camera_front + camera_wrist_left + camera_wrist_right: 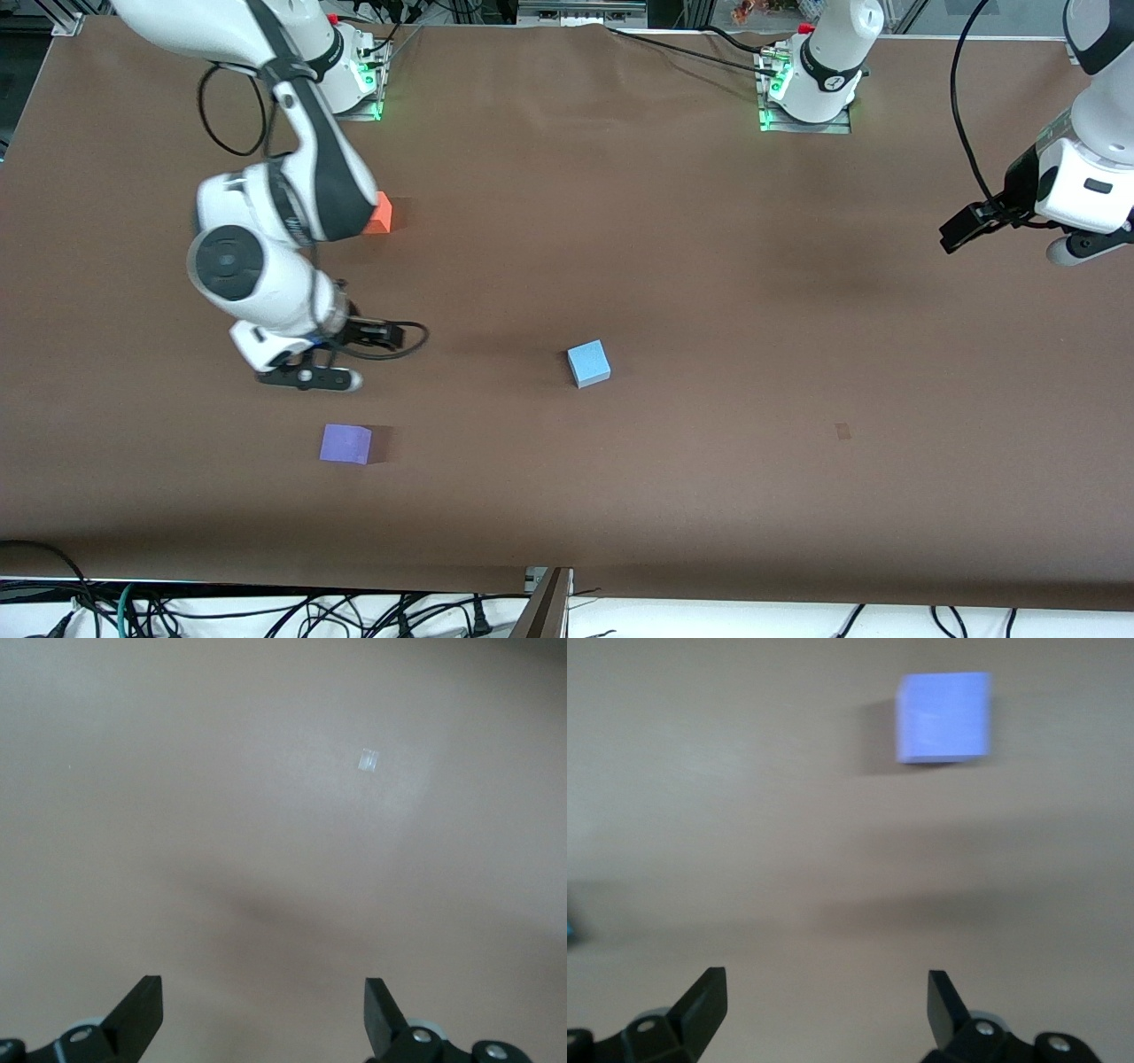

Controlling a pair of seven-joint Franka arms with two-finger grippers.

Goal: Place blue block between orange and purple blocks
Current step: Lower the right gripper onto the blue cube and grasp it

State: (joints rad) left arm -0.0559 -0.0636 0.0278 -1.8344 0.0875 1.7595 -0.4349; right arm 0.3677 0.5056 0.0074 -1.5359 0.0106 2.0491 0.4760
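The blue block [588, 364] sits alone near the middle of the table. The orange block [380, 213] lies toward the right arm's end, close to the bases and partly hidden by the right arm. The purple block [345, 443] lies nearer the front camera, at the same end. My right gripper [307, 377] hangs open and empty over the table between the orange and purple blocks. In the right wrist view the gripper [827, 983] has its jaws wide apart, with the purple block [943, 718] ahead of them. My left gripper [1067, 252] waits open and empty [263, 988] over the left arm's end.
A small patch of tape [842, 431] lies on the brown table cover [709, 266]; it also shows in the left wrist view [368, 759]. Cables hang along the table's front edge [354, 589].
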